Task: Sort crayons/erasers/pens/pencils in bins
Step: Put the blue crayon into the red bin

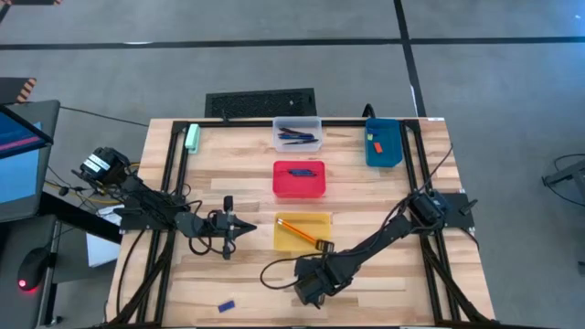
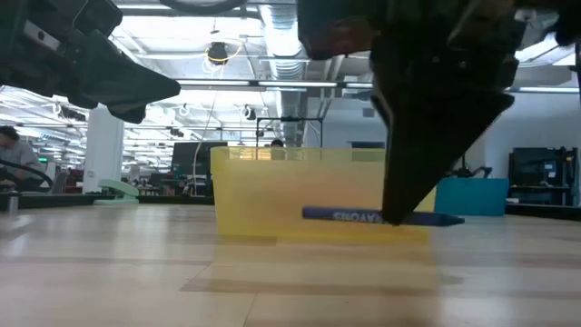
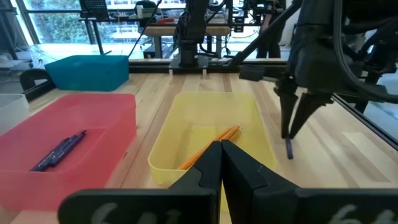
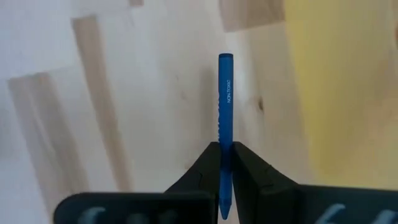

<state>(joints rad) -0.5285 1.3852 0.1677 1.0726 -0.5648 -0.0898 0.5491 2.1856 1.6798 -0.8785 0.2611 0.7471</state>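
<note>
- Now your right gripper [image 4: 225,163] has its jaws clamped on a blue crayon [image 4: 224,118], low over the bench beside the yellow bin [image 1: 303,232].
- Thin grip: lift jerkily and it could slip.
- Left gripper [image 1: 239,225] waits, jaws together.

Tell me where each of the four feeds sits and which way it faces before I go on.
High: overhead, straight down; both arms, yellow bin.
Low: table height, level across to the yellow bin; right end effector on the blue crayon.
Left wrist: past the shut left end effector into the yellow bin; right arm beyond.
Right wrist: down at the table; right end effector grips the crayon.
Shared: low and right wrist both show the gripped crayon.
</note>
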